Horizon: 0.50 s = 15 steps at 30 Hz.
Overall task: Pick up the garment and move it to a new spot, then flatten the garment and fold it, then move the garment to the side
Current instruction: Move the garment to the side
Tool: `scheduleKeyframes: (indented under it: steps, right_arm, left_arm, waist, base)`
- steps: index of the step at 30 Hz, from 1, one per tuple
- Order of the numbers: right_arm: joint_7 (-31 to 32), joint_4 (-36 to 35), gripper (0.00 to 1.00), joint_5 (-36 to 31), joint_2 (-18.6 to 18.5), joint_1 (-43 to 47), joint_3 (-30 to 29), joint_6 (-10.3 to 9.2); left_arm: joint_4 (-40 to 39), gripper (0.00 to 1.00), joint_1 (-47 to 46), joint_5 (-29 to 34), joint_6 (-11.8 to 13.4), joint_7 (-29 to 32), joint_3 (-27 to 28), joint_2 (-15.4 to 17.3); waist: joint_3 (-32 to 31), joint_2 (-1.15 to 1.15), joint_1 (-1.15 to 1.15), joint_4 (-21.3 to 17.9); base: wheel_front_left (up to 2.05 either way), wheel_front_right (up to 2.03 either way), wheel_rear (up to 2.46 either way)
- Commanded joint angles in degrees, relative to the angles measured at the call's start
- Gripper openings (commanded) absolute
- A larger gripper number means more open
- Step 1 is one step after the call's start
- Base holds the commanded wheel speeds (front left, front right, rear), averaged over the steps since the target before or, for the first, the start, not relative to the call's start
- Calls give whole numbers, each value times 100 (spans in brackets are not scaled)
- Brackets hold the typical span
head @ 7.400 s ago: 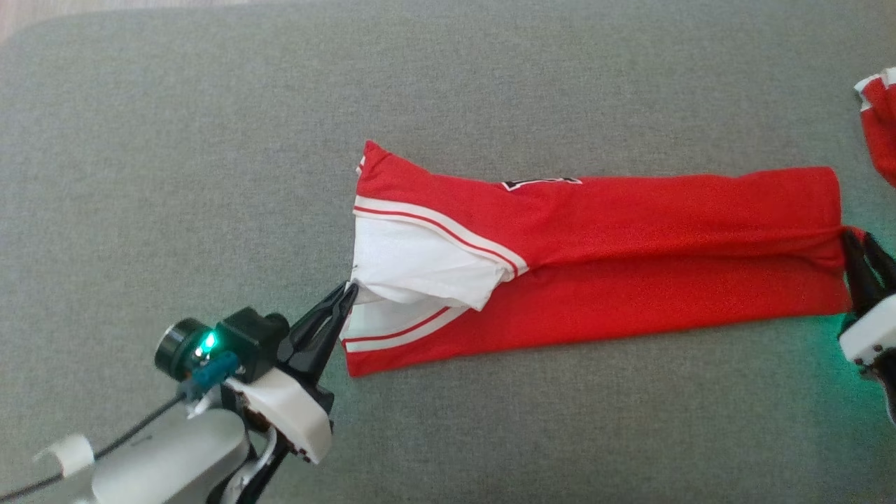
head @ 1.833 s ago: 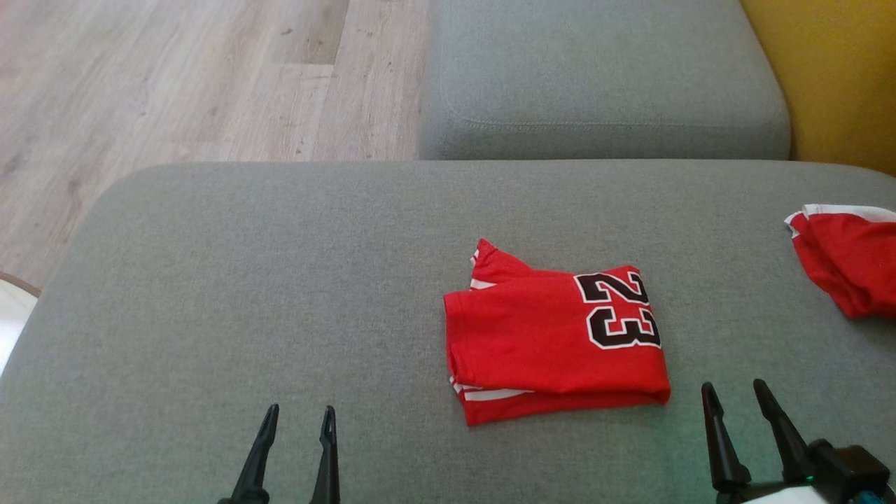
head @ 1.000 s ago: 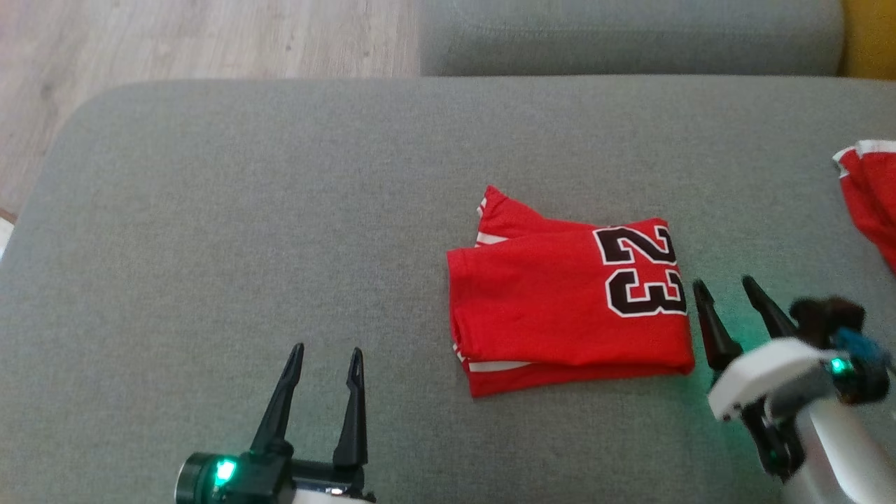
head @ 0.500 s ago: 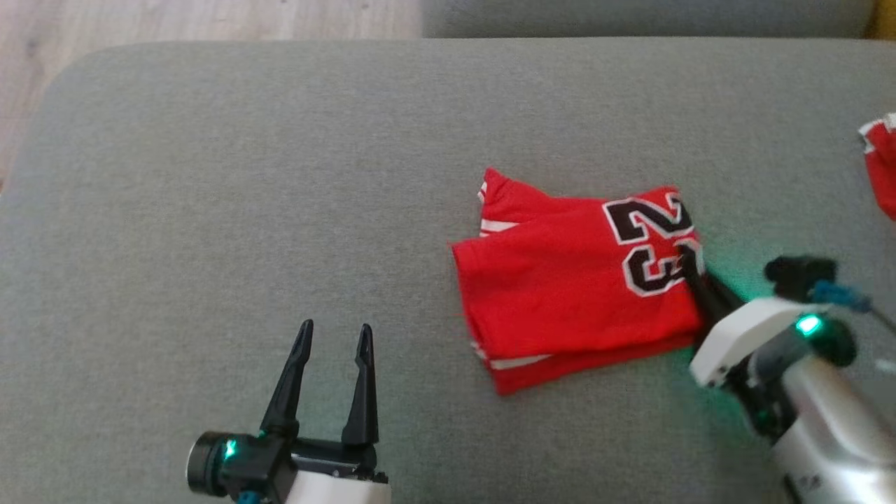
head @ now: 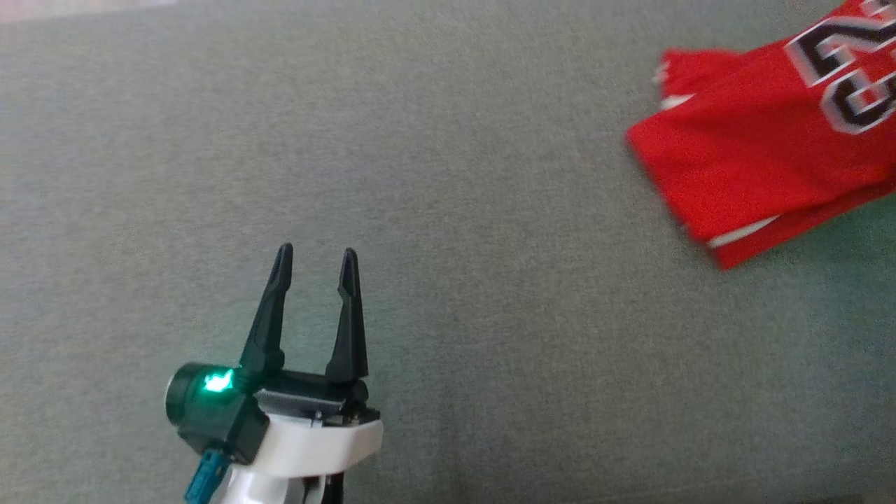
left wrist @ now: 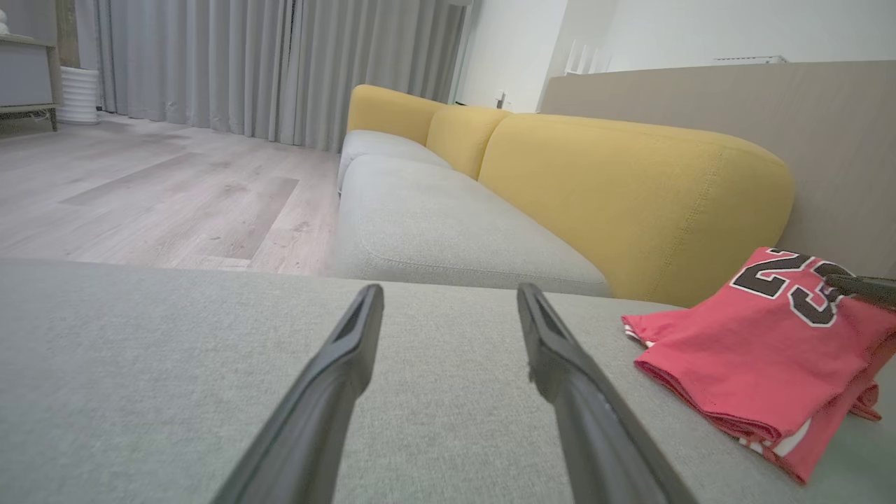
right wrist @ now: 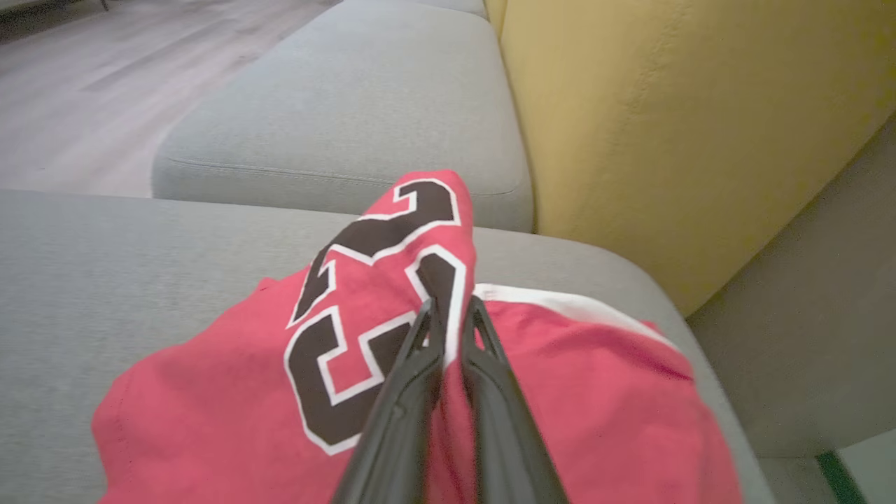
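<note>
The garment (head: 756, 154) is a folded red jersey with a black "23", blurred at the upper right of the head view on the grey cushion (head: 448, 210). In the right wrist view my right gripper (right wrist: 453, 304) is shut on the garment (right wrist: 350, 364) at its numbered edge, which rises in a peak off the cushion. My left gripper (head: 316, 252) stands open and empty over bare cushion, well to the left of the jersey. From the left wrist, the left gripper (left wrist: 451, 290) is open, with the garment (left wrist: 756, 350) at the right and a dark fingertip (left wrist: 861, 287) of the right gripper on its number.
Another red cloth with a white band (right wrist: 581, 308) lies just behind the held jersey. A yellow backrest (left wrist: 630, 182) and a second grey seat (left wrist: 434, 224) stand beyond the cushion. Wooden floor (left wrist: 140, 196) lies past the cushion's far edge.
My right gripper has shut on the jersey's numbered edge and pulled it to the right, lifting that edge. The head camera has shifted. The left gripper stays open.
</note>
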Motion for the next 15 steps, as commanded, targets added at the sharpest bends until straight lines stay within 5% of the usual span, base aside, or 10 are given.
scheduleKeyframes:
  steps: [1, 9, 11, 15]
  right_arm:
    - [66, -201, 0, -24, -337, -125, -86, 37]
    - [337, -218, 0, -155, -1016, -498, -711, 37]
    - [327, -159, 100, -296, -1038, -498, -855, 37]
    - [116, -124, 100, -539, -742, -313, -1121, 37]
  left_arm:
    - [-219, 100, -180, 75, 5, -29, 208, -41]
    - [-242, 100, -475, 220, -15, -29, 293, -41]
    - [-217, 100, -532, 227, -38, -29, 298, -41]
    - [-150, 100, -586, 228, -51, -29, 316, -41]
  waist:
    - [228, 0, -1, -185]
    - [620, 0, -1, -351]
    - [644, 0, -1, -348]
    - [524, 0, -1, -303]
  base:
    - [0, 0, 0]
    - [0, 0, 0]
    - [0, 0, 0]
    - [0, 0, 0]
